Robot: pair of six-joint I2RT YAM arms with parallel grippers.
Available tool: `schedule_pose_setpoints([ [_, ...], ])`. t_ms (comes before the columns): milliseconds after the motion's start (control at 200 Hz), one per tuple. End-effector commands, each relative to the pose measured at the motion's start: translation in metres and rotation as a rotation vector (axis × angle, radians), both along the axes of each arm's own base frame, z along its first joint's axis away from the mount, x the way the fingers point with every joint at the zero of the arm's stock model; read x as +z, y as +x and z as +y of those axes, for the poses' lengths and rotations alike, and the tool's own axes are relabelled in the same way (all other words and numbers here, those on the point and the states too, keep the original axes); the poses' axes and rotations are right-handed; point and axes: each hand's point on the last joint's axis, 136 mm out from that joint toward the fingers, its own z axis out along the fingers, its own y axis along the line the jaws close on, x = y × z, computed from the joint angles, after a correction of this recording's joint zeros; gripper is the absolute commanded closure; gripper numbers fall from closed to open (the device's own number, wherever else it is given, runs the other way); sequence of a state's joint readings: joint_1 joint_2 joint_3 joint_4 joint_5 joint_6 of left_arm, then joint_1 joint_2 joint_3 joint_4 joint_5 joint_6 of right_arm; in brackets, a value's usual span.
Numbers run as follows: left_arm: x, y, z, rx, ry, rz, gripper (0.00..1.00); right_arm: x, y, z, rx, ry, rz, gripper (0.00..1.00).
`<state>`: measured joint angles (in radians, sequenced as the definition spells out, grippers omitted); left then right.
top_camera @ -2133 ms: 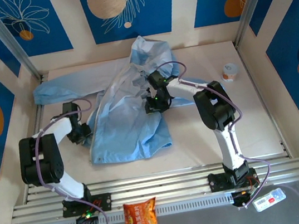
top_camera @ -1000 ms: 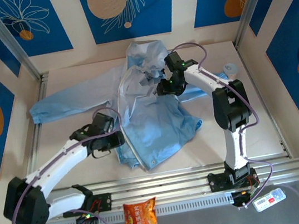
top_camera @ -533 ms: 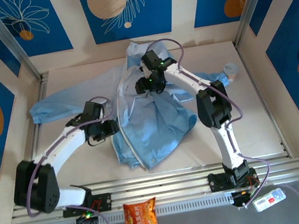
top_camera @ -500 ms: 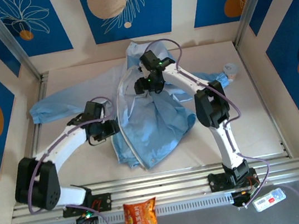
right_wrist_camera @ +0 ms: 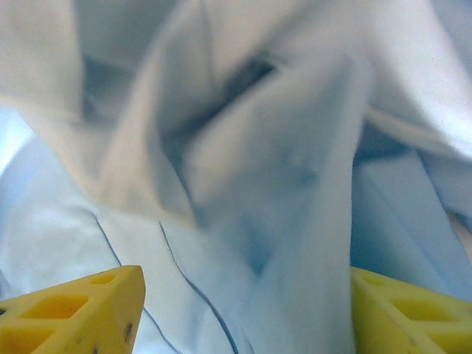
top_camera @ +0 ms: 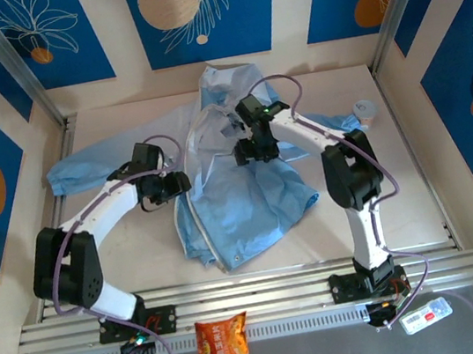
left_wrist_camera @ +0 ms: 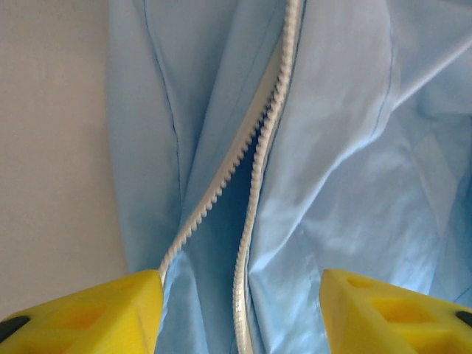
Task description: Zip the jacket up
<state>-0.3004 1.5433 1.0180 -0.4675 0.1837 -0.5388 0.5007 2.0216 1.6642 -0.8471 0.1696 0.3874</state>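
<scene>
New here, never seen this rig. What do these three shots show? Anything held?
Two robot arms are bolted at the near edge of a table, each ending in a two-finger gripper. The wide picture comes from a fixed camera above and behind them. The other two come from cameras on the wrists, so the yellow wedges are each gripper's own fingers. A light-blue jacket lies crumpled on the table. The left gripper is over its front edge, where the left wrist view shows the white zipper open, its rows of teeth apart. The right gripper is over the folds near the hood. Both have their fingers spread, with nothing clamped. An orange snack bag lies near the arm bases.
</scene>
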Motion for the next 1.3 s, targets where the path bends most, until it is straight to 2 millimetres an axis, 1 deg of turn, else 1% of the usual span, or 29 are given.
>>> schedule_pose_setpoints([
  [0,-0.001,0.015,0.001,-0.013,-0.023,0.0,0.43,0.021,-0.013,-0.005,-0.028,0.037,-0.017,0.32],
  [50,-0.005,0.018,0.001,-0.012,-0.028,0.007,0.43,0.033,-0.013,-0.007,-0.029,0.037,-0.042,0.32],
  [115,-0.01,0.019,0.001,-0.015,-0.031,0.023,0.43,0.048,-0.006,-0.006,-0.025,0.042,-0.081,0.32],
  [205,-0.017,0.017,-0.002,-0.014,-0.05,0.039,0.43,0.065,0.01,0.005,-0.001,0.063,-0.133,0.32],
  [265,-0.022,0.014,-0.003,-0.009,-0.064,0.047,0.43,0.068,0.022,0.018,0.026,0.081,-0.153,0.32],
  [365,-0.028,0.005,-0.003,0.0,-0.078,0.066,0.43,0.064,0.046,0.042,0.068,0.094,-0.17,0.32],
  [470,-0.034,-0.007,-0.001,0.006,-0.081,0.085,0.43,0.046,0.073,0.06,0.087,0.068,-0.165,0.32],
  [515,-0.036,-0.013,0.001,0.007,-0.078,0.093,0.43,0.036,0.083,0.062,0.081,0.045,-0.158,0.32],
  [575,-0.037,-0.02,0.003,0.008,-0.075,0.097,0.43,0.021,0.094,0.06,0.065,0.005,-0.143,0.32],
  [650,-0.037,-0.03,0.007,0.007,-0.069,0.101,0.42,0.014,0.102,0.059,0.06,-0.01,-0.126,0.32],
  [675,-0.037,-0.033,0.008,0.008,-0.065,0.102,0.41,0.013,0.103,0.059,0.06,-0.013,-0.122,0.35],
  [695,-0.038,-0.036,0.009,0.008,-0.062,0.104,0.41,0.014,0.104,0.058,0.062,-0.016,-0.124,0.39],
  [715,-0.037,-0.038,0.01,0.009,-0.059,0.101,0.41,0.015,0.105,0.057,0.063,-0.017,-0.128,0.46],
  [765,-0.037,-0.045,0.013,0.009,-0.053,0.102,0.41,0.022,0.109,0.052,0.067,-0.033,-0.153,0.7],
  [800,-0.037,-0.05,0.015,0.011,-0.051,0.104,0.41,0.03,0.112,0.048,0.071,-0.044,-0.183,0.83],
  [830,-0.037,-0.054,0.016,0.01,-0.051,0.103,0.41,0.038,0.115,0.044,0.075,-0.051,-0.208,0.89],
  [880,-0.038,-0.061,0.018,0.013,-0.052,0.105,0.41,0.051,0.121,0.036,0.081,-0.053,-0.249,0.95],
  [940,-0.04,-0.068,0.02,0.017,-0.052,0.106,0.41,0.066,0.126,0.026,0.084,-0.052,-0.285,1.0],
  [1000,-0.044,-0.074,0.021,0.021,-0.05,0.112,0.41,0.076,0.131,0.016,0.081,-0.054,-0.304,1.0],
  [1060,-0.048,-0.079,0.022,0.024,-0.054,0.122,0.41,0.081,0.134,0.007,0.081,-0.058,-0.307,1.0],
  [1185,-0.056,-0.089,0.021,0.031,-0.067,0.143,0.41,0.08,0.136,-0.009,0.088,-0.095,-0.299,1.0],
  [1230,-0.058,-0.091,0.021,0.033,-0.068,0.148,0.41,0.076,0.138,-0.014,0.093,-0.118,-0.302,1.0],
  [1295,-0.06,-0.095,0.021,0.033,-0.07,0.152,0.41,0.065,0.144,-0.019,0.101,-0.141,-0.299,1.0],
])
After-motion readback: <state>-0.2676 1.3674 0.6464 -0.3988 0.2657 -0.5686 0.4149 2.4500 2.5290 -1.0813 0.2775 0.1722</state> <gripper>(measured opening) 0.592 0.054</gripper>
